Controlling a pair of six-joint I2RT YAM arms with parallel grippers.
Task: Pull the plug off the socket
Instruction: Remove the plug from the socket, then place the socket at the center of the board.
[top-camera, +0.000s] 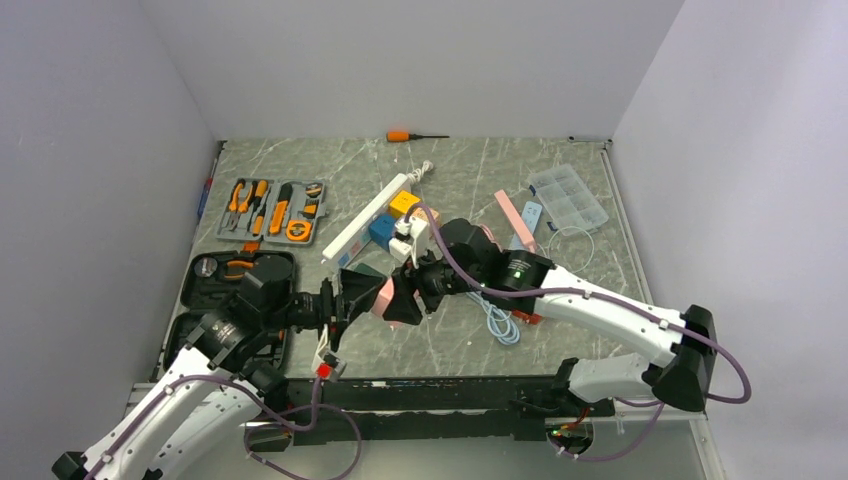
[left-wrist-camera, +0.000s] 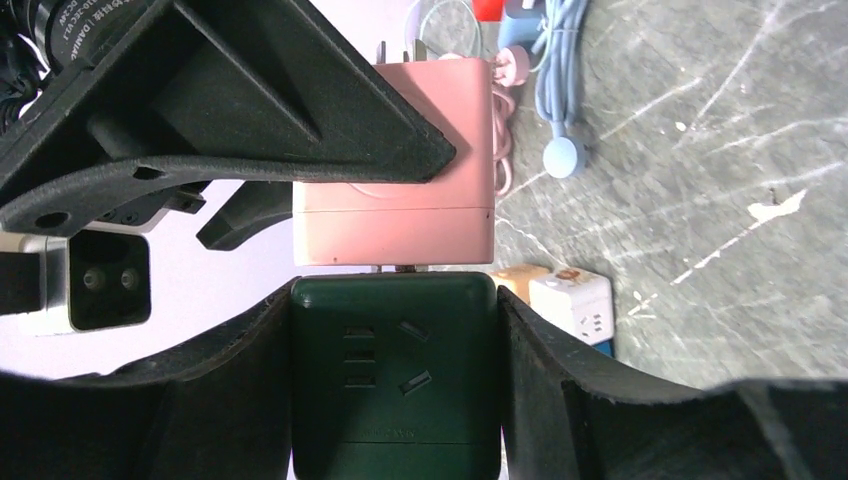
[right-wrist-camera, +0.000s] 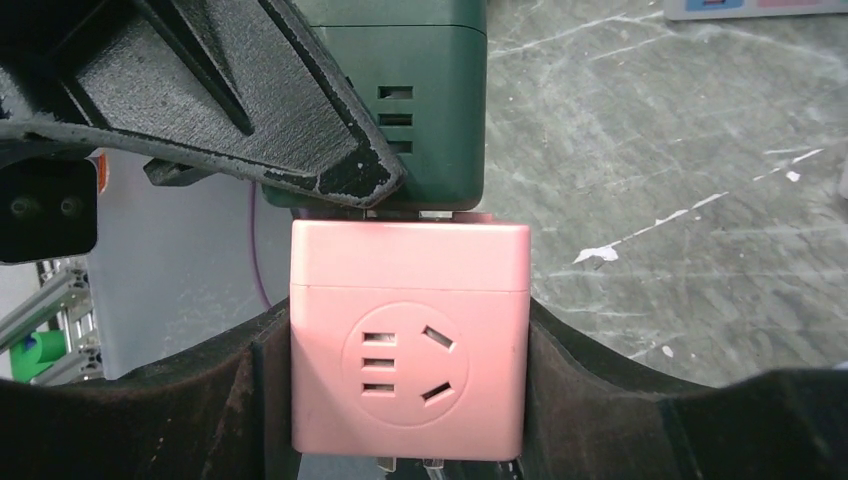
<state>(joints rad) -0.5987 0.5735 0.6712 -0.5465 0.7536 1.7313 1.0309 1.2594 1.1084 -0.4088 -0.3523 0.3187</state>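
Observation:
A dark green cube plug and a pink cube socket are joined face to face above the table, with short metal prongs showing in the thin gap between them. My left gripper is shut on the green cube's two sides. The pink cube sits between the pads of my right gripper, which is shut on it. Free prongs stick out of the pink cube's far face. In the top view the green cube and pink cube sit between the left gripper and right gripper.
A white power strip lies behind, with yellow and blue cubes beside it. Under the right arm lies a coiled blue cable. A tool tray and a black case are at the left, a clear organiser box at the back right.

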